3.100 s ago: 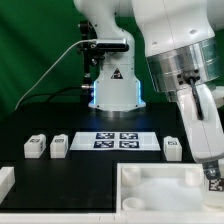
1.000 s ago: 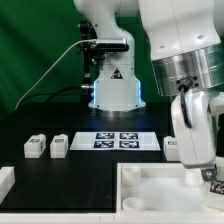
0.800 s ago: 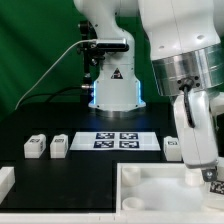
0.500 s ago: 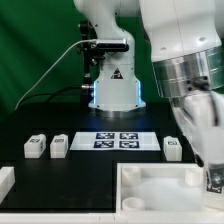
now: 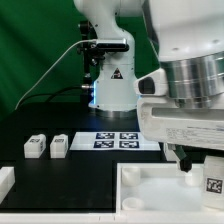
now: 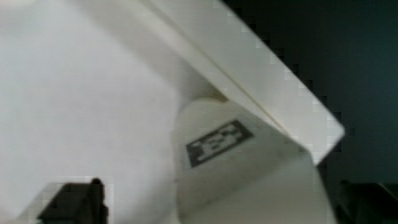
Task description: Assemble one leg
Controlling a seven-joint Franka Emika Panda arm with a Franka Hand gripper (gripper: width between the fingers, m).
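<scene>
One small white plastic blocky leg nearest, at the corner of the large white square tray-like tabletop, just beneath the end effector; cannot tell whether clamped or apart. Probably light, stiff, slick: best pinched across flat sides. No readable writing, only black-and-white fiducial tags. Farther off on the black counter, two spare legs, then the marker board.

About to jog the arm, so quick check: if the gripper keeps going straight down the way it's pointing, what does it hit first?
Most likely the tagged leg standing at the tabletop corner: in the wrist view it lies straight ahead of the gripper. The gap is unclear.
</scene>
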